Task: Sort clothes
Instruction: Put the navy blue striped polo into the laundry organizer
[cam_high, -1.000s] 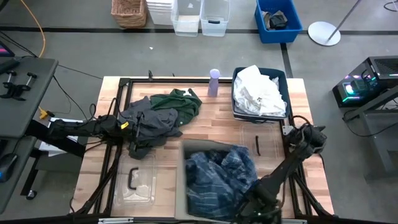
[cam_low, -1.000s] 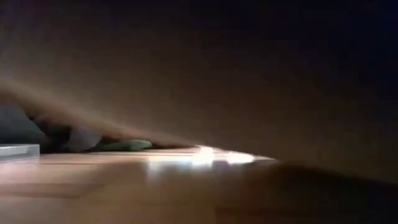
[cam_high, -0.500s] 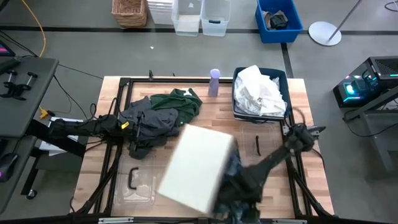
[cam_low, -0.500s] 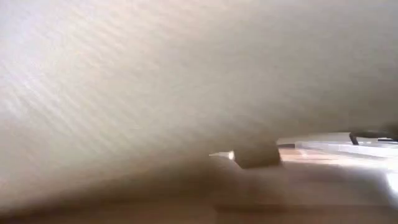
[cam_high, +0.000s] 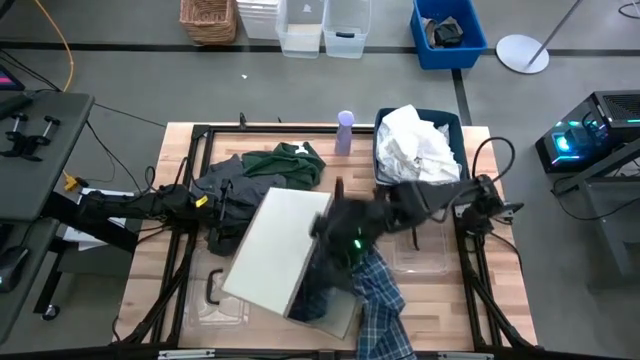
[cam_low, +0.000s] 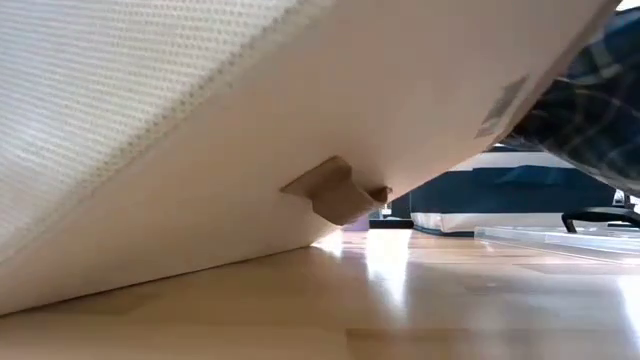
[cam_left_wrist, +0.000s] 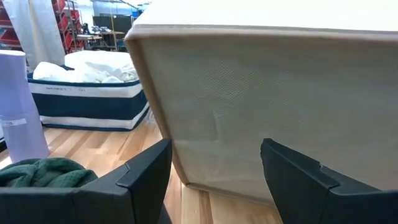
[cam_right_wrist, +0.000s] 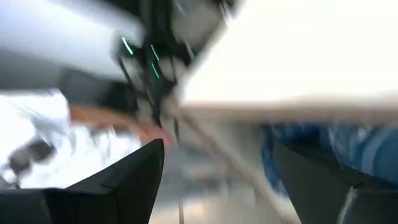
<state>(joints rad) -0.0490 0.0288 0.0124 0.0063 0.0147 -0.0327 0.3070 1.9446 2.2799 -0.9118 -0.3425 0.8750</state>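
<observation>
High view: beige fabric box (cam_high: 272, 251) tipped on its side at the middle of the wooden counter (cam_high: 440, 300), side wall facing up. Blue-and-white plaid shirt (cam_high: 378, 305) spills from under the box toward the near counter edge. Right claw (cam_high: 345, 238) sits at the box's raised edge; cannot tell whether it is clenched or released. White garments (cam_high: 415, 147) heaped in the dark blue fabric bin (cam_high: 382, 180) at the far right. Dark green garment (cam_high: 290, 163) and dark grey garment (cam_high: 238, 195) lie at the left; left claw (cam_high: 212, 203) rests at the grey one.

Low view: tilted box (cam_low: 200, 120) fills the frame; plaid shirt (cam_low: 585, 110) hangs at right.

Left wrist view: left claw (cam_left_wrist: 214, 180) released, fingers (cam_left_wrist: 146, 177) spread, facing the box wall (cam_left_wrist: 261, 112); green garment (cam_left_wrist: 43, 172) just beside it.

Right wrist view: blurred.
</observation>
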